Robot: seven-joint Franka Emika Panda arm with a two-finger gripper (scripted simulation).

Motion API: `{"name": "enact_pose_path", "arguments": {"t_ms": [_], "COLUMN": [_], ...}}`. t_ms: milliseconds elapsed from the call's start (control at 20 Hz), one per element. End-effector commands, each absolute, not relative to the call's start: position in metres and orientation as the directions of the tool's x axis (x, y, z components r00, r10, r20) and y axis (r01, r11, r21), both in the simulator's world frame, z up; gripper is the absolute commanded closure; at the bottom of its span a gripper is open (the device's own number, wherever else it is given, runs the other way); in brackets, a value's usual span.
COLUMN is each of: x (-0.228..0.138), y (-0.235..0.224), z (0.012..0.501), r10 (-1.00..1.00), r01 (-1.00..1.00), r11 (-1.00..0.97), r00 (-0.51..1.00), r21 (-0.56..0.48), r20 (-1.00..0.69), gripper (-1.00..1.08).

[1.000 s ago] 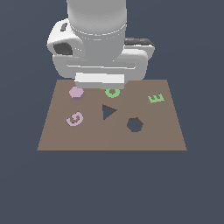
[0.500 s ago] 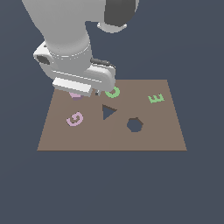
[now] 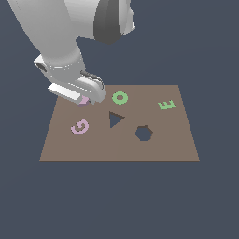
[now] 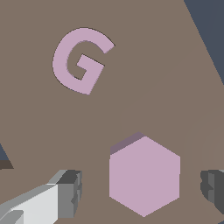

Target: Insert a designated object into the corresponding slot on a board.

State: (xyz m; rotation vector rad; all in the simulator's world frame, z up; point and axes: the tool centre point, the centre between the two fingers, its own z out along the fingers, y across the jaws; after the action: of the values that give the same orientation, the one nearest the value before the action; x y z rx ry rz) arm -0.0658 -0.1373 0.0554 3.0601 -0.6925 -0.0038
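Note:
The pink-lilac hexagonal block (image 4: 144, 175) rests on the brown board (image 3: 154, 149) near its far corner on the exterior view's left. In the exterior view only part of the block (image 3: 83, 101) shows under the hand. My gripper (image 4: 142, 190) is open, with one finger (image 4: 68, 192) on each side of the block and a gap to both. The dark hexagonal slot (image 3: 144, 133) lies empty toward the exterior view's right, past the triangular cut-out (image 3: 115, 119).
A pink letter G (image 3: 80, 126), also close by in the wrist view as the G (image 4: 81, 59), a green ring O (image 3: 120, 97) and a green letter E (image 3: 166, 105) lie on the board. The arm's bulk hangs over the board's far left corner.
The arm has swung toward the exterior view's left and come down. The hand now sits low over the block, which is partly hidden in the exterior view.

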Motion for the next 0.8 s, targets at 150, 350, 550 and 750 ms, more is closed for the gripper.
{"name": "enact_pose_path", "arguments": {"t_ms": [150,350,550,750], "x": [-0.069,-0.069,-0.069,-0.069], "y": [-0.142,-0.141,-0.141,-0.141], "z": [0.050,0.050,0.042,0.031], "r10": [-0.450,-0.448,-0.448,-0.448], "r01": [-0.450,-0.448,-0.448,-0.448], "r11": [-0.893,-0.894,-0.894,-0.894], "r00": [0.893,0.894,0.894,0.894], "r21": [0.001,0.001,0.001,0.000], "r20": [0.000,-0.001,0.000,0.000], "gripper": [-0.92,-0.92,-0.92,-0.92]}}
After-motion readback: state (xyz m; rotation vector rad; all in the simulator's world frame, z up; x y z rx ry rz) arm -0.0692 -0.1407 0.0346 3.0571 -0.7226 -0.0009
